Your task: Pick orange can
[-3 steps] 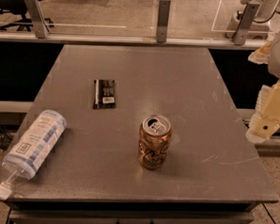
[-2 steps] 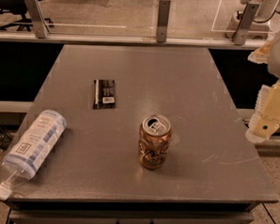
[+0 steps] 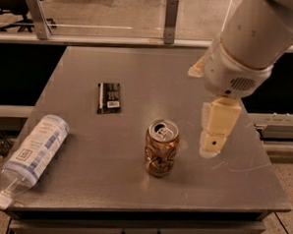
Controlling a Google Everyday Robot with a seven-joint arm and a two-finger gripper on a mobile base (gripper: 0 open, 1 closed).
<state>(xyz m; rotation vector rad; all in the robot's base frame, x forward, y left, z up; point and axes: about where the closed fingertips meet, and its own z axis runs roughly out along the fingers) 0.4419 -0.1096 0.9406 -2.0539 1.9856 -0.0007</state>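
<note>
The orange can (image 3: 161,148) stands upright on the grey table (image 3: 153,80), near its front middle, with its silver top and pull tab showing. My gripper (image 3: 215,130) hangs from the white arm (image 3: 249,40) to the right of the can, a short gap away and about level with its top. It holds nothing that I can see.
A clear plastic bottle with a blue-white label (image 3: 32,155) lies on its side at the table's front left corner. A flat black packet (image 3: 109,98) lies left of centre. A rail with metal posts (image 3: 171,14) runs behind the table.
The arm and gripper have swung in from the table's right edge toward the can. The can, bottle and packet have not moved.
</note>
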